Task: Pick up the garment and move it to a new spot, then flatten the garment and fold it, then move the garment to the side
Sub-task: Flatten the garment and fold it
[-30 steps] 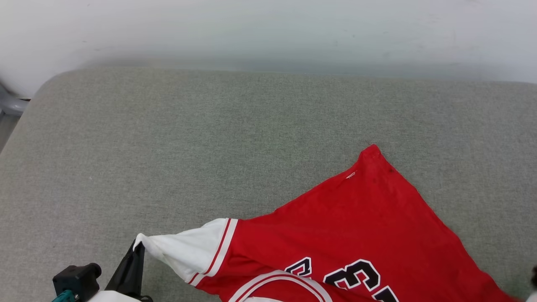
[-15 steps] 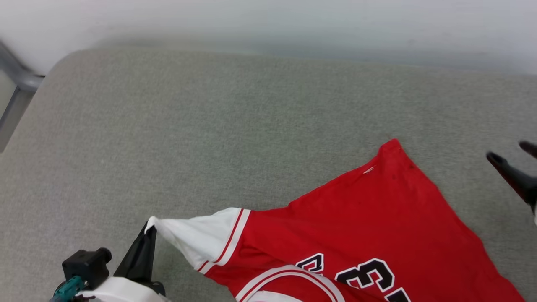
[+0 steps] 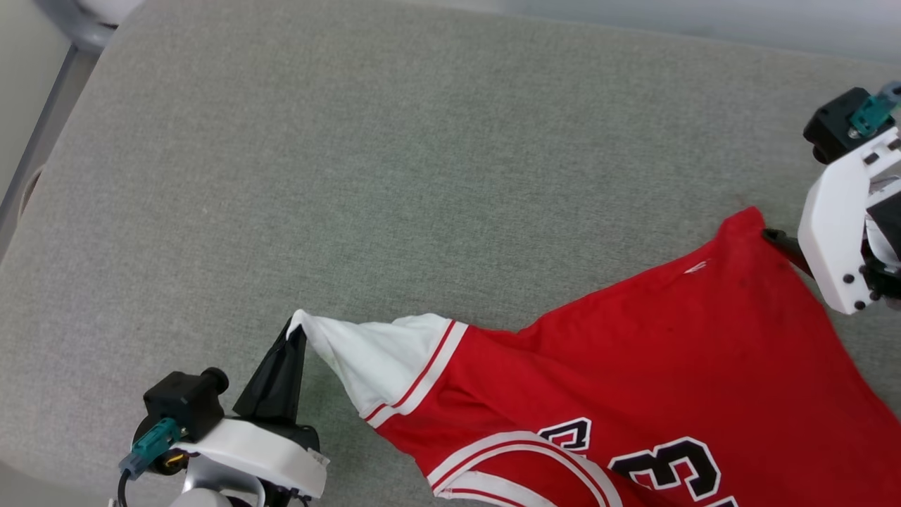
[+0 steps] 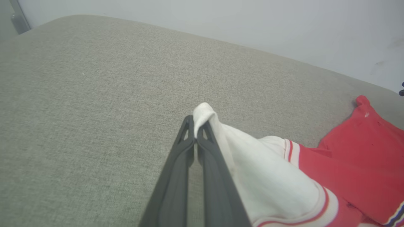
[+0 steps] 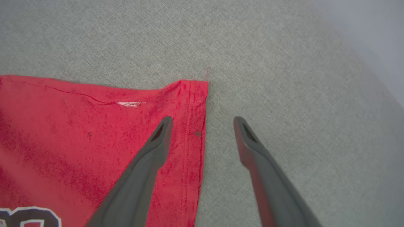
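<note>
One garment [image 3: 669, 366]: red jersey-style shirt, spread partly flat over the near right part of the grey cushion [image 3: 352, 176]; its lower part runs off the bottom of the head view.
White sleeve [image 3: 383, 355]: short, with red-and-white stripes at its seam, drawn out to a point toward the cushion's left edge.
Striped trim [image 3: 507, 458]: curved red-and-white band by the cushion's near edge, just beside the sleeve.
Lettering [image 3: 676, 465]: black with a white outline; a 3 reads clearly, and the characters beside it are cut off.
Hem corner [image 5: 194, 90]: squared red corner lying flat on the cushion, the garment's nearest point to the far right corner; a small white mark sits on the edge beside it.
Left gripper [image 4: 195, 121]: fingers pressed together, clamped on the very tip of the white sleeve; the cloth folds over the fingertips and drapes away to one side.
Right gripper [image 5: 202, 121]: fingers spread wide apart. One fingertip is over the red cloth just inside the side hem and the other is over the cushion, so they straddle the garment's edge just short of the hem corner. They do not touch the cloth.
Cushion: woven grey fabric with a rounded far left corner.
Wall [image 4: 252, 25]: pale, just behind the cushion's far edge.
Metal frame [image 3: 42, 134]: grey bar beside the cushion's left edge.
</note>
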Tool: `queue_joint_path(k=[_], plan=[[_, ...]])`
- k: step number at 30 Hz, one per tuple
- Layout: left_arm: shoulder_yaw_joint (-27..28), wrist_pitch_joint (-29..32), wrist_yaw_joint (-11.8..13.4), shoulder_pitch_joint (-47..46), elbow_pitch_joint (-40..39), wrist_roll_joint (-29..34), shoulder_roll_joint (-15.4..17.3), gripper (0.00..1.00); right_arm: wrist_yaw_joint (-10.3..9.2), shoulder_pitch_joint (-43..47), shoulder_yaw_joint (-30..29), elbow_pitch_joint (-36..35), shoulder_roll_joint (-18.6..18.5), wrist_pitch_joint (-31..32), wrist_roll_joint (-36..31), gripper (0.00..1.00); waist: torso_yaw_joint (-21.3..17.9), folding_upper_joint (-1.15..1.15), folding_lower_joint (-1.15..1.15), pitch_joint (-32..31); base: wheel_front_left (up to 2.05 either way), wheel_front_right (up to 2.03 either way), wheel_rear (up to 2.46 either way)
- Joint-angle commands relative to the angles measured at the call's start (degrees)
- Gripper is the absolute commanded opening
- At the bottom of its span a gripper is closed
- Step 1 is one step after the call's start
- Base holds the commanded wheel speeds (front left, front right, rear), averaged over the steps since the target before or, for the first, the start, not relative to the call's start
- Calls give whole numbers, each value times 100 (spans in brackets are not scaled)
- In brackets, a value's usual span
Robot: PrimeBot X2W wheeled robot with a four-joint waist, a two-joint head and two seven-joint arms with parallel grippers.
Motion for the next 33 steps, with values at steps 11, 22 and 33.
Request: queue_joint_path(k=[11, 22, 33], plan=[[-82, -110, -156, -430, 179, 104, -229, 0, -5, -521, 1134, 1246, -13, -139, -39, 100, 372, 0, -1, 535, 0, 0, 0], [-42, -151, -193, -380, 325, 114, -208, 0, -2, -502, 1939, 1705, -79, -633, 408, 0, 269, 0, -1, 429, 0, 0, 0], [57, -33, -111, -189, 185, 135, 89, 0, -7, -689, 1744, 1660, 109, -2337, 911, 0, -176, 0, -1, -426, 0, 0, 0]])
